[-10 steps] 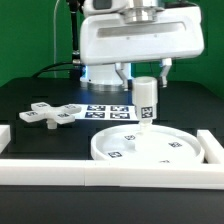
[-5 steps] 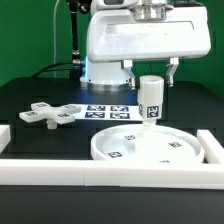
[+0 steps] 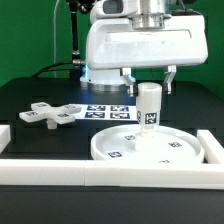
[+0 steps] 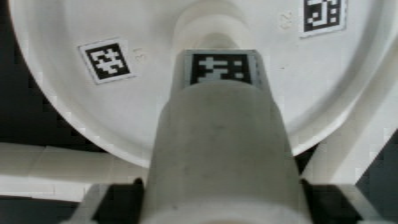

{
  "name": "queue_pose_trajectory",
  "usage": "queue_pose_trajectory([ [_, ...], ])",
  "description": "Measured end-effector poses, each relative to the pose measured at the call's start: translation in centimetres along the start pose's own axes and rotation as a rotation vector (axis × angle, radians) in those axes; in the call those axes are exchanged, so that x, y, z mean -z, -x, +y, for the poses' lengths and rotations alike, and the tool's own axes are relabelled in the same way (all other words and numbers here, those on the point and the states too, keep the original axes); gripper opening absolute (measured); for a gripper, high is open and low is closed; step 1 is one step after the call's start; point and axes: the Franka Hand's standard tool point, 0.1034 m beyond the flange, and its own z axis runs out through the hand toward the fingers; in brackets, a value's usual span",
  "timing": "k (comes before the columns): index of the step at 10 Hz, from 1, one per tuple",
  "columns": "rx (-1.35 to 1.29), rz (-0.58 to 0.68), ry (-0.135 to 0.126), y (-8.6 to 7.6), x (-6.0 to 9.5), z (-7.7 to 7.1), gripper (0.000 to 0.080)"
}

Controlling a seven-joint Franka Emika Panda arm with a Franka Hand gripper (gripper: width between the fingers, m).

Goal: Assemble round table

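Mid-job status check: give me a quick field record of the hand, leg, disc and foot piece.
hand: shut on leg
leg: upright, lower end over middle of disc; contact unclear
disc: flat on table, rim up
foot piece: loose on table, to the exterior view's left of disc

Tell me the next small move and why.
Probably lower the leg straight down a little: the gripper holds it upright over the middle of the disc, and whether its lower end is seated there yet cannot be told.
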Motion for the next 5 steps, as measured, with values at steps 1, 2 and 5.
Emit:
queue_pose_trajectory([
  [1,-0.001,-0.003,-0.001,0.04,-0.21,0.04,0.0410],
  [2,-0.001,-0.006,-0.001,0.11,-0.37,0.02,0.0410],
  [5,-0.001,-0.004,0.000,0.48,-1.01,-0.04,0.0410],
])
